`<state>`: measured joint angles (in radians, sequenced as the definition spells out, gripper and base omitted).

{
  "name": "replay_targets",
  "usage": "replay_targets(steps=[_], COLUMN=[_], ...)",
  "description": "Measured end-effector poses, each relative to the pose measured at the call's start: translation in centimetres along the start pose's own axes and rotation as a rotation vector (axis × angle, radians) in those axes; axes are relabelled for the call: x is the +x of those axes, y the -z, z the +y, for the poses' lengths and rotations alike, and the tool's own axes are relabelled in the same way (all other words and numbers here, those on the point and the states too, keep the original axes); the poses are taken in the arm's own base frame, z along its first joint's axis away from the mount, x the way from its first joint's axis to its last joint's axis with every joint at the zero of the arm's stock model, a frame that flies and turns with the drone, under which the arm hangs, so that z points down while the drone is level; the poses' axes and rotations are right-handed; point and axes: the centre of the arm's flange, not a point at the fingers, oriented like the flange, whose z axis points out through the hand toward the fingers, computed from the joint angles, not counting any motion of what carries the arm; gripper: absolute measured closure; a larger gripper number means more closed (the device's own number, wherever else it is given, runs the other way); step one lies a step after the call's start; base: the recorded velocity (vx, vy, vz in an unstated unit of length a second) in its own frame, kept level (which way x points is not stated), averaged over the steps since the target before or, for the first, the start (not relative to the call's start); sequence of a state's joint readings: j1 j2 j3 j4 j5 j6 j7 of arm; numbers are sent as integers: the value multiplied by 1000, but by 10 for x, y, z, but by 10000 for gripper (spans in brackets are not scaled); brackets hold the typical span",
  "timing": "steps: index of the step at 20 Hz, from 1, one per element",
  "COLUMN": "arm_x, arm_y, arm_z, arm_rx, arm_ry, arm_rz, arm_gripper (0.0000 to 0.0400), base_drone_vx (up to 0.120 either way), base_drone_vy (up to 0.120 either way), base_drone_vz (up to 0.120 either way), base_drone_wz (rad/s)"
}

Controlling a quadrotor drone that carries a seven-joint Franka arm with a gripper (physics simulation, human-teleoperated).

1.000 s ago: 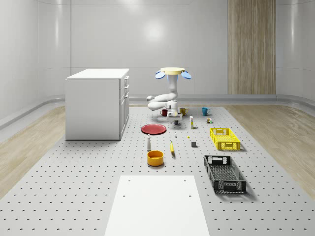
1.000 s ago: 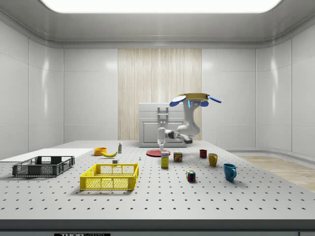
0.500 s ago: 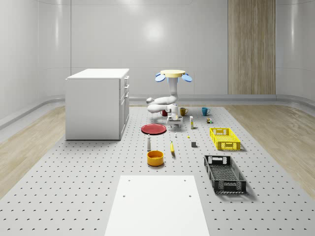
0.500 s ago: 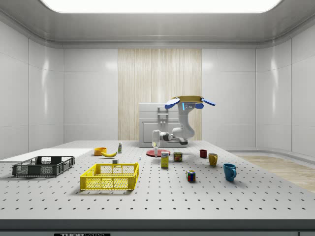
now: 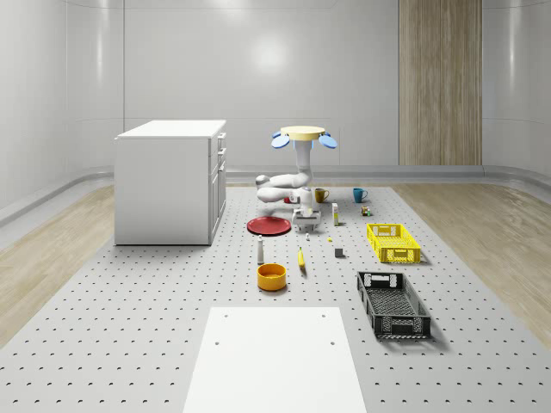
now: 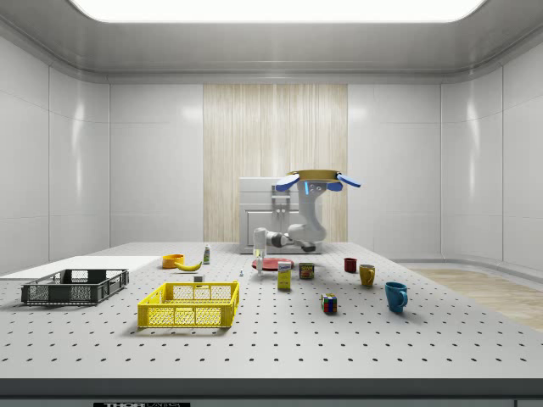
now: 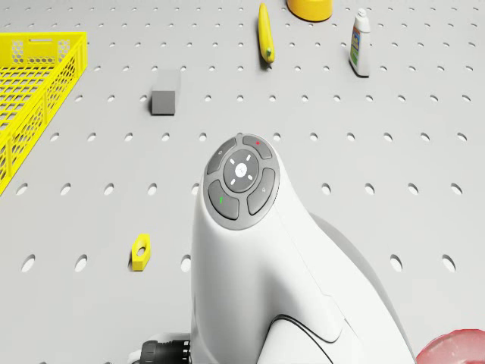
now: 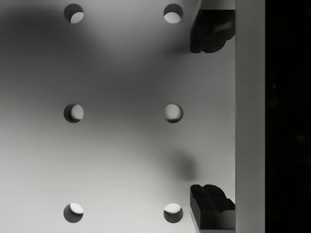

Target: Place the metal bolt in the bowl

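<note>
The gripper hangs low over bare perforated table, fingers spread wide with nothing between them. The drone hovers above it, just right of the red plate in the whole-scene view. The metal bolt (a tiny pale speck, if I read it right) lies just nearer than the gripper. The orange bowl sits nearer again, to the left. I'd centre the jaws squarely over the bolt before descending, then close gently.
</note>
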<state>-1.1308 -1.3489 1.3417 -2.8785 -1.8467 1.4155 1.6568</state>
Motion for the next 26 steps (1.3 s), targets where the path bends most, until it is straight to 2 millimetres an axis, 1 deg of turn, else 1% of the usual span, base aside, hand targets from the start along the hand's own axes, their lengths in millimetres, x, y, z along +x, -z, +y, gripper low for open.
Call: replay_targets(steps=[18,20,23,24,25,26], arm_x=[0,0,0,0,0,0], arm_y=[0,0,0,0,0,0], arm_z=[0,0,0,0,0,0], arm_rx=[0,0,0,0,0,0], arm_ry=[0,0,0,0,0,0], arm_rz=[0,0,0,0,0,0], arm_gripper=[0,0,0,24,85,132], base_drone_vx=[120,80,13,0,0,0], base_drone_vy=[0,0,0,0,0,0], base_drone_vz=[0,0,0,0,0,0], base_drone_wz=[0,0,0,0,0,0])
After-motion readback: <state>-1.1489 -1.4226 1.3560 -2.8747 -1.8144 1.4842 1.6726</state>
